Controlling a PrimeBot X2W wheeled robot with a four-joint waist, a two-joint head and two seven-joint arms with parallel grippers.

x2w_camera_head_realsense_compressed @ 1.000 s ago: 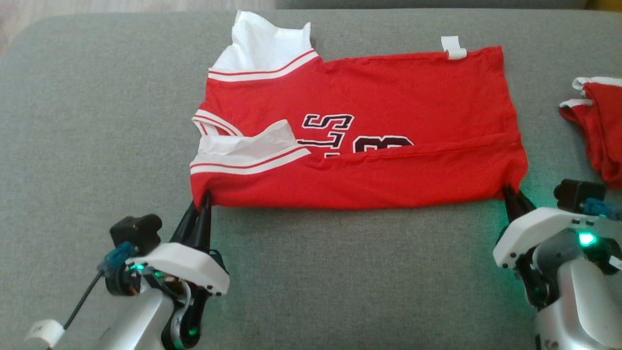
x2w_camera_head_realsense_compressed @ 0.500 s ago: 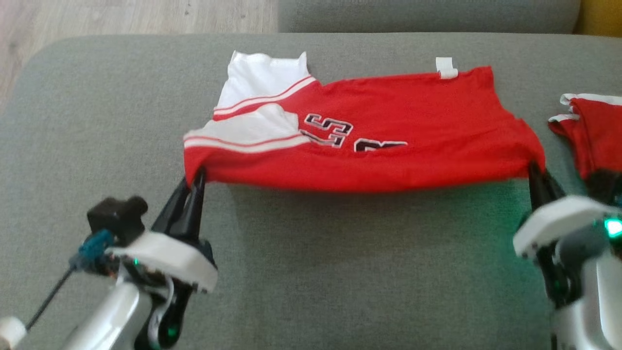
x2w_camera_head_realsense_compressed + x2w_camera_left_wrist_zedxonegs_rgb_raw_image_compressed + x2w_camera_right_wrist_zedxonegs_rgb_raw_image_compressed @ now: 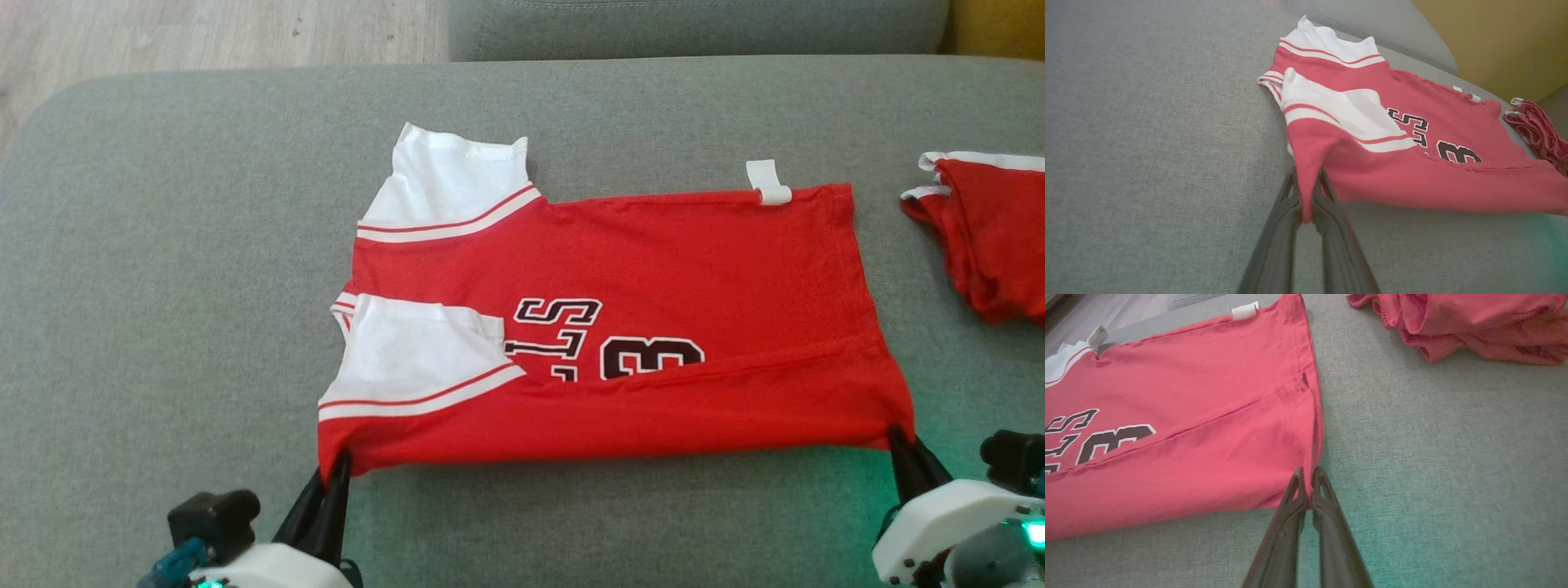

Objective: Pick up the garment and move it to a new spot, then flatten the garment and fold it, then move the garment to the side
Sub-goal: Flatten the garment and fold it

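Seemingly mid-fold: the left tool point(image 3: 337, 465) and right tool point(image 3: 898, 437) are each pinched shut on a near corner of the jersey point(image 3: 653, 269). It lies spread on the sofa point(image 3: 163, 245) just ahead of both, its nearest long edge doubled over as a flap. Next, I judge, both tools should open and let go of the corners, leaving the jersey on the sofa. A second red pile point(image 3: 988, 245) sits beyond the right tool, outboard. White-edged black print reads roughly "LS" with a "3"; the rest hides under the flap. A white tab point(image 3: 767, 181) at the far edge shows no legible text
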